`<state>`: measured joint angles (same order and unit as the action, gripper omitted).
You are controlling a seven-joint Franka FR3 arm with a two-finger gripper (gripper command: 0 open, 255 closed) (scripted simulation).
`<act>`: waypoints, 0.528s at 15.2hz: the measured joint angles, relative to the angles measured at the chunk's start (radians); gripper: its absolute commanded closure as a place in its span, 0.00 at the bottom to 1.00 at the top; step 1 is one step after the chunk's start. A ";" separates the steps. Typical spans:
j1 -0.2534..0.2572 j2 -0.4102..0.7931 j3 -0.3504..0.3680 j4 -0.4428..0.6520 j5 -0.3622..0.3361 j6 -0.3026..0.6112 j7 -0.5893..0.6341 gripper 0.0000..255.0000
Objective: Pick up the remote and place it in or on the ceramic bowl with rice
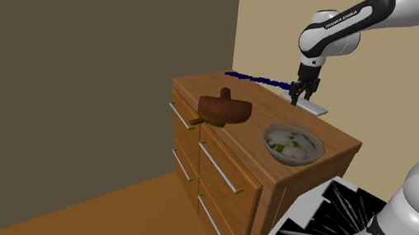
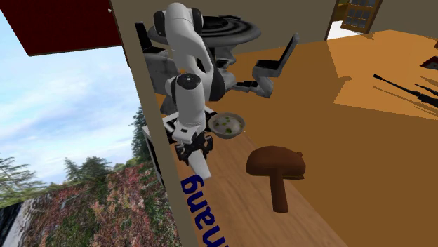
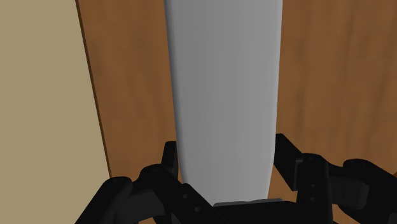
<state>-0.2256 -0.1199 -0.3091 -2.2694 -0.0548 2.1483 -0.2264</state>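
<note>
Shoulder view, centre: brown wooden piece [image 1: 226, 108] on the dresser [image 1: 232, 176]. Right of it and lower: rice bowl [image 1: 268, 142], near a corner. Upper right of the bowl: black claw [image 1: 304, 92] clenched around the grey remote [image 1: 313, 108], by the dresser's wall-side edge.

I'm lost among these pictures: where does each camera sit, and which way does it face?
Shoulder view: beside the stand, looking down over the dresser; arm and pincer show.
Second exterior view: across the dresser, facing the arm; arm and pincer show.
Wrist view: on the hand, looking along the pincer at the remote it clasps; black fingers show.
Shared: both exterior views hold the bowl, the remote and the pincer.
</note>
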 measured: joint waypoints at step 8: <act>0.002 -0.044 0.009 0.066 -0.010 -0.109 0.012 1.00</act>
<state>-0.2233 -0.1640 -0.3005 -2.2029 -0.0649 2.0395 -0.2145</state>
